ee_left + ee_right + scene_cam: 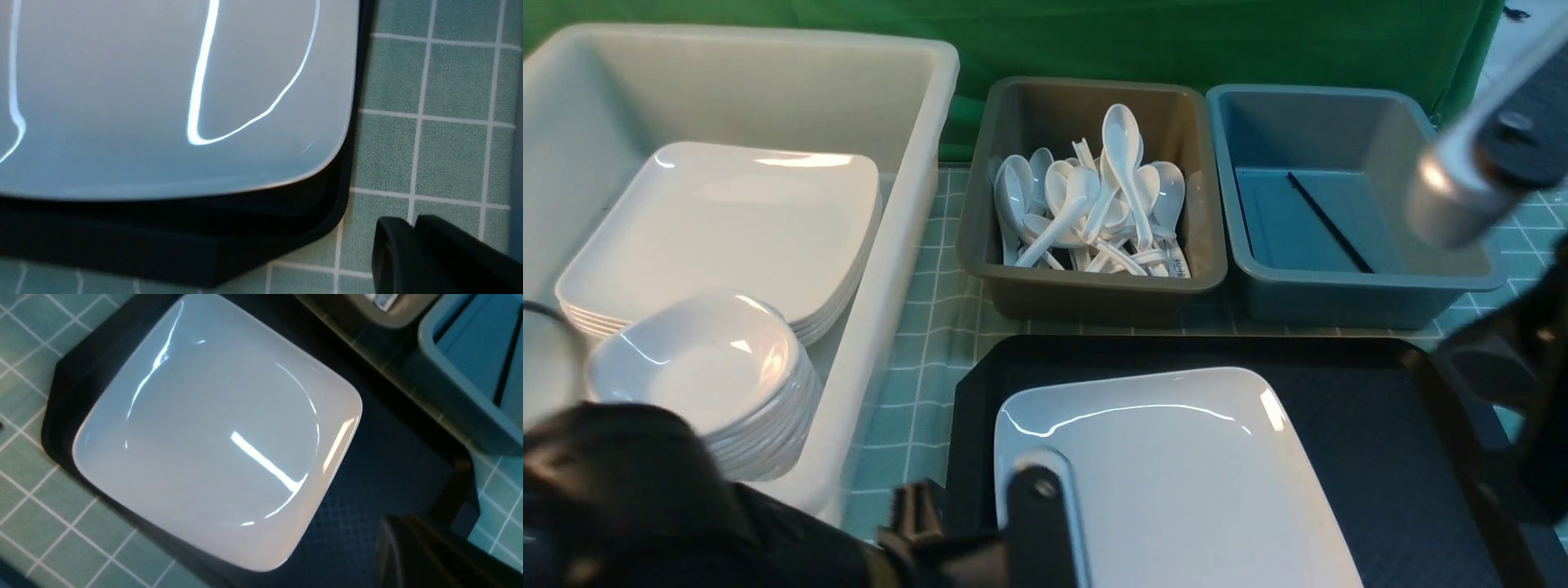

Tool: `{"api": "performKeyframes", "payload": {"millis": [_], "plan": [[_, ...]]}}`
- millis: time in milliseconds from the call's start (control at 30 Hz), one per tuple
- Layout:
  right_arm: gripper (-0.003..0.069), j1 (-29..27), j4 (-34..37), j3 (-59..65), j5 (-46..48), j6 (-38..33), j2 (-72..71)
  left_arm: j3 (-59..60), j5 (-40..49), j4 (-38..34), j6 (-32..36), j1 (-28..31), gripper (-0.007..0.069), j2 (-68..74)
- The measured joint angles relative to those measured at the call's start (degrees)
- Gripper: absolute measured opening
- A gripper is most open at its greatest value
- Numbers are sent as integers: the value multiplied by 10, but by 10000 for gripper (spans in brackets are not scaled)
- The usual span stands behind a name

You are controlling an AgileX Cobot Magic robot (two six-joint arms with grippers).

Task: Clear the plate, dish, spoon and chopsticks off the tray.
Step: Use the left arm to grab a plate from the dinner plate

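The large white plate [1176, 474] lies on the left half of the black tray [1356, 425], and nothing else lies on the tray. Thin black chopsticks [1327, 220] rest in the blue-grey tub [1364, 286]. White spoons [1094, 204] are heaped in the brown-grey tub. Small dishes [698, 367] are stacked in the white tub. My left gripper [412, 222] is shut and empty, over the green mat just off the tray's corner [318, 228], near the plate [163, 102]. My right gripper [402, 524] is shut and empty above the tray's bare floor [367, 490], beside the plate [216, 433].
A big white tub [907, 245] at the left holds stacked plates [727, 220] behind the dishes. The brown-grey tub [1094, 286] and the blue-grey tub stand side by side behind the tray. A checked green mat [923, 351] covers the table.
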Motion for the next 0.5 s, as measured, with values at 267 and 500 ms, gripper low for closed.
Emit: {"api": "performKeyframes", "payload": {"millis": [267,500], "plan": [[32,0,4,103,-23,52,-136,0,-66,55,123,-36,170,104],[35,0,6,112,-27,55,-171,0,-76,111,183,-36,391,136]]}}
